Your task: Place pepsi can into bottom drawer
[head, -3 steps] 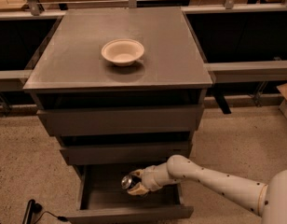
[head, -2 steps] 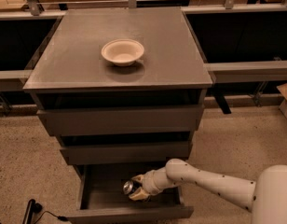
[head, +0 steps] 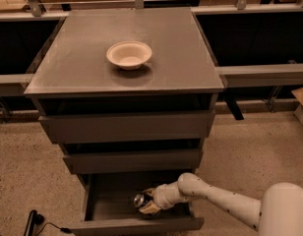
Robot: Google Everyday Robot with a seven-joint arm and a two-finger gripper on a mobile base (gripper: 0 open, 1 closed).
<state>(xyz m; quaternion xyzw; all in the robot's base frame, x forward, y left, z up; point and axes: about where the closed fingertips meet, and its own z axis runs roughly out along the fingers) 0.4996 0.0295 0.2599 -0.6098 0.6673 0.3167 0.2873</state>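
Dark blue aluminium pepsi can (head: 139,199) clamped in pincer (head: 148,206), inside open grey-brown bottom drawer (head: 136,226), so just lower gently before letting go.

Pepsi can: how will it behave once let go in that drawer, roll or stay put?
The pepsi can sits tilted in the gripper inside the open bottom drawer, silver end showing, so it will probably land on its side and roll; the drawer walls should stop it. Thin aluminium likely dents if the jaws squeeze hard.
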